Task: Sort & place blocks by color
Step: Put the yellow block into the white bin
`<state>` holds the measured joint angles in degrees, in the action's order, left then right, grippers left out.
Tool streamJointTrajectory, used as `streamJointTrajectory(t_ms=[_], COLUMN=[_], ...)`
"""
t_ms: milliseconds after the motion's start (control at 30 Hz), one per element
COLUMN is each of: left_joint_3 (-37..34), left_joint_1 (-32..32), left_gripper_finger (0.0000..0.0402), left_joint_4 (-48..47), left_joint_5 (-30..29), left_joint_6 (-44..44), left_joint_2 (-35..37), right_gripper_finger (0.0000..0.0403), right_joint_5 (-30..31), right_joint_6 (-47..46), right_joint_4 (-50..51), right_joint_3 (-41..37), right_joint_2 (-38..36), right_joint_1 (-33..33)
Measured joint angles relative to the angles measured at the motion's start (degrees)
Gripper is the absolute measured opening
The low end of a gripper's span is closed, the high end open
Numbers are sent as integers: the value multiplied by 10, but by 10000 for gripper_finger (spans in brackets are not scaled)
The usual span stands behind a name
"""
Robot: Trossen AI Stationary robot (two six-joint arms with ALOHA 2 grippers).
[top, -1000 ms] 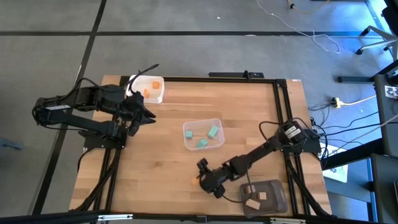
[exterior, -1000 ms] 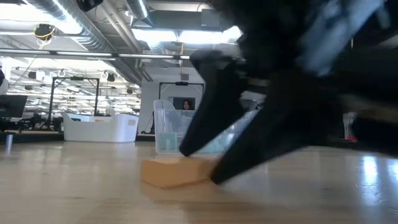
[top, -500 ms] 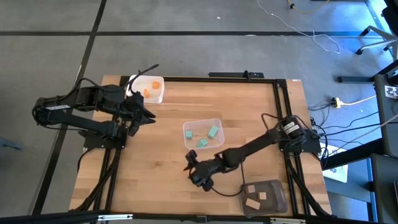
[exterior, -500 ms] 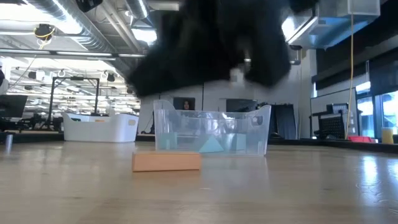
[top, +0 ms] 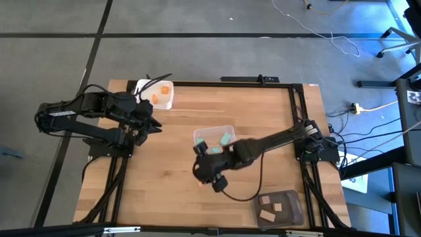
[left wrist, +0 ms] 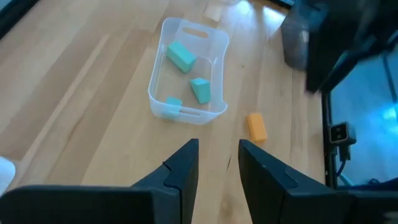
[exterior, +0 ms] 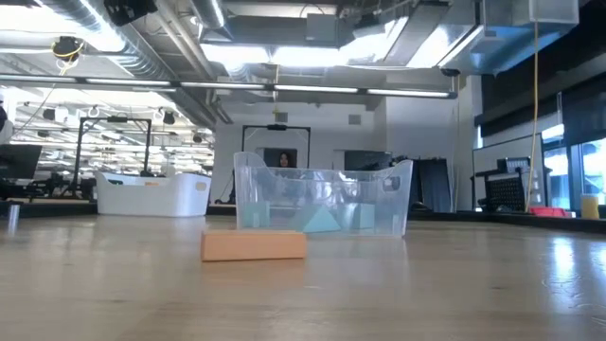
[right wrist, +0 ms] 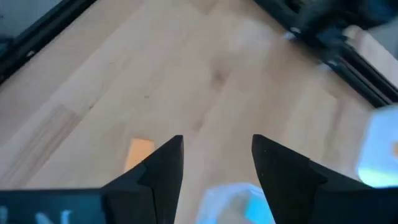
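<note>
One orange block lies flat on the table in front of the clear tub; it also shows in the left wrist view and the right wrist view. Teal blocks lie inside the clear tub. Orange blocks lie in the white tub, and tan blocks in the dark grey tub. My right gripper hovers open above the table beside the clear tub, over the loose orange block. My left gripper waits open near the white tub.
The three tubs stand apart: white at the far left, clear in the middle, dark grey at the near right. A black frame runs along the table's edges. Bare wood lies between the tubs and toward the near left corner.
My right gripper has risen from the orange block, out of the low view, and swung toward the table's left and far edge, up to the clear tub. The orange block now lies flat on the table, clear of the fingers.
</note>
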<state>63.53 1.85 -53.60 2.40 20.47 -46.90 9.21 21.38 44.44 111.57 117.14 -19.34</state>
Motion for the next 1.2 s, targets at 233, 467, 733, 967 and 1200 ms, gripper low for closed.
streamJointTrajectory(t_ms=[233,467,733,967,1200], left_joint_3=[0,0,0,0,0], left_joint_1=[-2,-23,-73,-131,-187], left_gripper_finger=[105,98,98,98,98], left_joint_4=[-11,-14,-12,1,36], left_joint_5=[28,16,-2,-33,-47], left_joint_6=[-60,-105,-97,-39,18], left_joint_2=[-12,-33,-74,-126,-168], right_gripper_finger=[193,193,193,193,193], right_joint_5=[-19,-46,48,53,56], right_joint_6=[-123,-188,-288,-284,-257], right_joint_4=[151,242,331,334,333], right_joint_3=[161,195,153,119,70], right_joint_2=[0,-54,-131,-152,-168], right_joint_1=[16,17,19,19,23])
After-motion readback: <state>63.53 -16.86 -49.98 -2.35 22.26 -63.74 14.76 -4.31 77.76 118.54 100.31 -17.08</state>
